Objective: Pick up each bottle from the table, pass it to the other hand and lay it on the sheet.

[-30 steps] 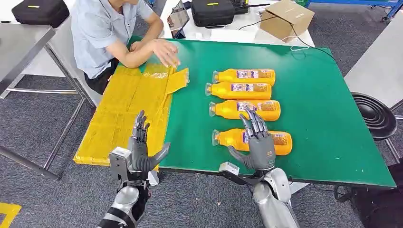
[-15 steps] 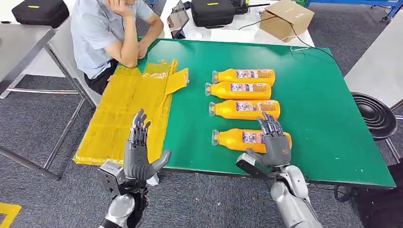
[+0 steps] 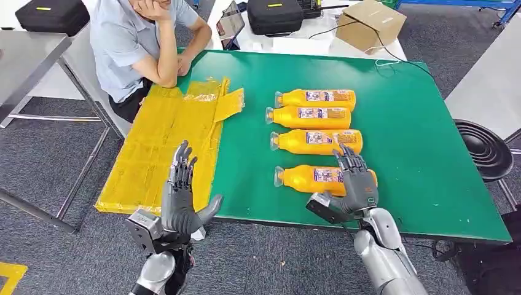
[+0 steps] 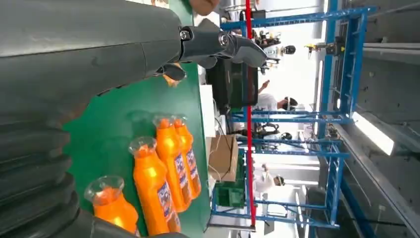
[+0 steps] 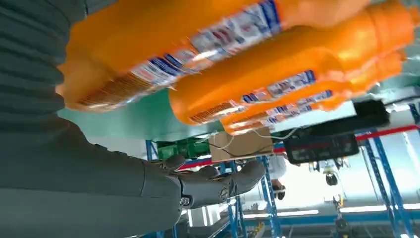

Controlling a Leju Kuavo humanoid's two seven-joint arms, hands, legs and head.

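Observation:
Several orange bottles lie side by side on the green table (image 3: pixel 418 153), caps pointing at the yellow sheet (image 3: pixel 166 141). The nearest bottle (image 3: pixel 310 179) lies apart from the others, by the front edge. My right hand (image 3: pixel 354 184) rests over its base end with the fingers stretched across it and the thumb off to the side. The right wrist view has this bottle (image 5: pixel 198 44) close against the palm and the thumb (image 5: pixel 213 183) apart from it. My left hand (image 3: pixel 181 200) stands upright and open at the sheet's front corner, holding nothing. Other bottles (image 4: pixel 153 183) lie beyond it.
A person (image 3: pixel 135 43) sits at the table's far left corner, one elbow on the sheet's far edge. A cardboard box (image 3: pixel 370 23) and black cases stand behind the table. A black stool (image 3: pixel 485 147) is at the right.
My right hand slid from the middle of the nearest bottle to its base end and lowered. The person's hand left the sheet and went up to the chin. My left hand rose a little and shifted sideways.

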